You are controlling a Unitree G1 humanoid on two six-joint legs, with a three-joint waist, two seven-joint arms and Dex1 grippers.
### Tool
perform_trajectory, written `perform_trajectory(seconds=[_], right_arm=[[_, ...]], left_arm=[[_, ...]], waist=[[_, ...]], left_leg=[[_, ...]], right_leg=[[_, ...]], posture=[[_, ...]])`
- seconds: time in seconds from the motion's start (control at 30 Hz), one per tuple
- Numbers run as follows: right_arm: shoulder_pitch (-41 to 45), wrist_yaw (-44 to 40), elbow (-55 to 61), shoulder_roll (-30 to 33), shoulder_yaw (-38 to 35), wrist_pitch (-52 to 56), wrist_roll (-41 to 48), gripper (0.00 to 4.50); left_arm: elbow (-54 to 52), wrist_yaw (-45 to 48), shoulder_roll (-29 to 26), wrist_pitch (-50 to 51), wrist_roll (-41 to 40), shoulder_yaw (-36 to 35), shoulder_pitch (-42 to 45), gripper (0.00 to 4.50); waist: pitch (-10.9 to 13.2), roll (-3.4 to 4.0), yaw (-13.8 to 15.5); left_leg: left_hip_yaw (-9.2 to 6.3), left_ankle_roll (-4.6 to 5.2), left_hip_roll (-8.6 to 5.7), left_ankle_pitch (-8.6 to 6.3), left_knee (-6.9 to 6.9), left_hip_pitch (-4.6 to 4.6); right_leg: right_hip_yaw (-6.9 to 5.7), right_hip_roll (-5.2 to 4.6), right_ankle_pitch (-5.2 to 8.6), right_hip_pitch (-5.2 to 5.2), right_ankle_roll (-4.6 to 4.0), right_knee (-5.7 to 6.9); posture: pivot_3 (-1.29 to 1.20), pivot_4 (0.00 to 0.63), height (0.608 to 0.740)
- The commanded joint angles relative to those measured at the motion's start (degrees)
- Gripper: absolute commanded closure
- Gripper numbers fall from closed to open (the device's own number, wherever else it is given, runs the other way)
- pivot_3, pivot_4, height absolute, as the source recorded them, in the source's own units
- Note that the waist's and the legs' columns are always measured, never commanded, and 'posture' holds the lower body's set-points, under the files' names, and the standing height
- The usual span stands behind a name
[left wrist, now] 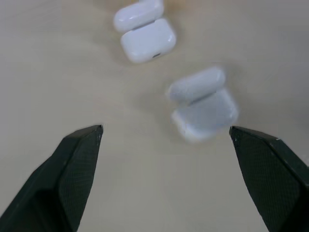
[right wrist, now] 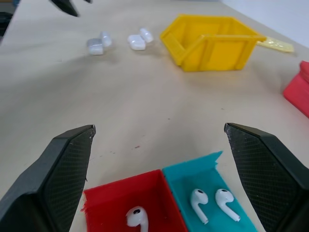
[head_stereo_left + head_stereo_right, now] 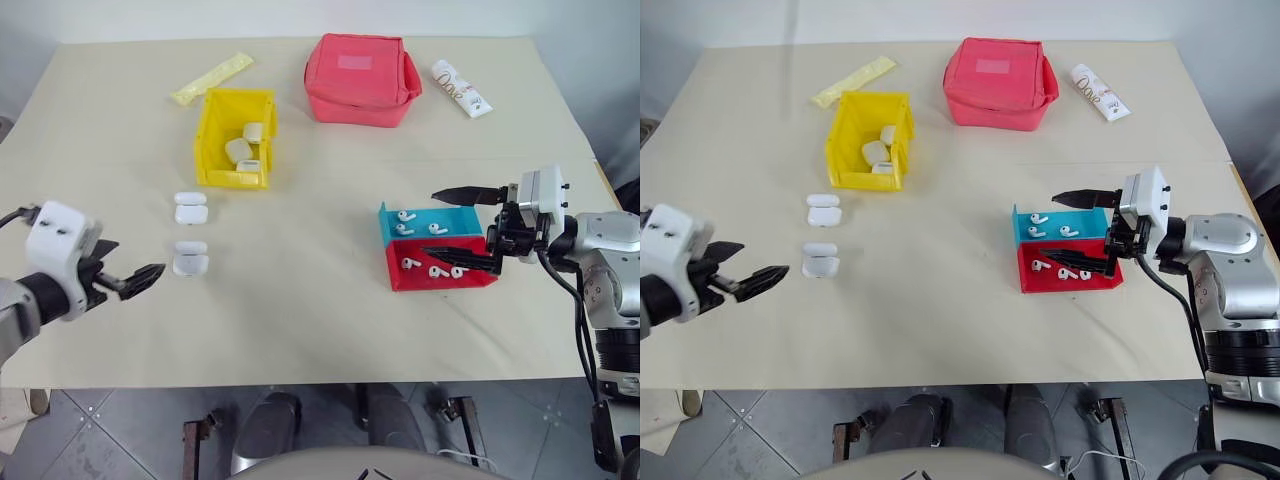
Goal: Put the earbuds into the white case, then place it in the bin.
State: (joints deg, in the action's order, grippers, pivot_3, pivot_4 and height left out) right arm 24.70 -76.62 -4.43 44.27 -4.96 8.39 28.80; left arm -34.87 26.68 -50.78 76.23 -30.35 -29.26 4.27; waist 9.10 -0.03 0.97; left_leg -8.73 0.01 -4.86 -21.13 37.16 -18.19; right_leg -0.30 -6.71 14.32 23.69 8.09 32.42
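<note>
Near case: a white case (image 3: 190,259) is seen on the worktop (image 3: 300,310) with its lid flipped open, lid toward the far edge; long axis lies left to right.
Far case: a second open case (image 3: 190,207) lies just beyond it, same orientation, between the near case and the bin.
Bin: the yellow bin (image 3: 236,137) stands left of centre, lowered lip toward the robot; further white cases (image 3: 243,146) are held inside.
Earbuds: white earbuds (image 3: 437,268) lie in a red tray (image 3: 440,266), others in the blue tray (image 3: 430,220) touching it on the far side; stems point roughly to the right.
Left tool: the left tool (image 3: 135,283) is spread wide, empty, pointed toward the near case and apart from it.
Right tool: the right tool (image 3: 466,226) is fully spread, empty, with one finger over the red tray and the other above the blue tray; contact cannot be told.
Other: a red pouch (image 3: 360,78), a white tube (image 3: 461,88) and a yellow packet (image 3: 212,78) lie along the far side.
</note>
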Motion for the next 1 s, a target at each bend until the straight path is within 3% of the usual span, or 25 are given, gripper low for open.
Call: perform_trajectory(seconds=[0.03,0.17,0.47,1.0], right_arm=[[3.32,-2.42,-2.01,-0.56,0.44,-2.42,-0.48,0.00],[5.19,-3.64,-3.87,-1.27,1.20,-3.20,-1.01,0.00],[7.33,-5.59,-7.02,-2.19,1.83,-4.78,-2.14,0.00],[4.15,-3.88,-4.01,-1.89,0.94,-4.17,-1.69,0.00]], left_arm=[[-3.78,-4.70,0.78,15.22,-1.85,4.22,6.36,0.04],[-1.27,-11.23,2.30,16.27,-6.25,6.66,9.92,0.04],[10.53,-41.61,10.69,16.27,-25.06,8.55,17.78,0.04],[26.04,-75.24,6.76,14.79,-59.17,14.22,22.08,0.04]], waist=[[-0.01,-0.01,-0.15],[-0.02,-0.03,-0.30],[-0.04,-0.12,0.40],[-0.07,-0.17,0.45]], left_leg=[[-0.01,-0.04,0.02,0.02,0.02,0.01],[-0.01,-0.21,0.20,0.02,-0.01,0.06],[-0.04,-0.34,0.32,0.04,0.06,0.05],[0.01,-0.44,0.24,0.11,0.12,0.05]], right_leg=[[0.01,0.04,-0.01,0.01,-0.01,0.04],[0.03,0.19,0.01,0.04,-0.11,0.10],[-0.02,0.27,-0.01,0.05,-0.23,0.13],[0.13,0.27,-0.01,0.16,-0.24,0.37]], posture=[[0.00,0.150,0.740],[0.00,0.150,0.740],[0.00,0.150,0.740],[0.00,0.150,0.740]])
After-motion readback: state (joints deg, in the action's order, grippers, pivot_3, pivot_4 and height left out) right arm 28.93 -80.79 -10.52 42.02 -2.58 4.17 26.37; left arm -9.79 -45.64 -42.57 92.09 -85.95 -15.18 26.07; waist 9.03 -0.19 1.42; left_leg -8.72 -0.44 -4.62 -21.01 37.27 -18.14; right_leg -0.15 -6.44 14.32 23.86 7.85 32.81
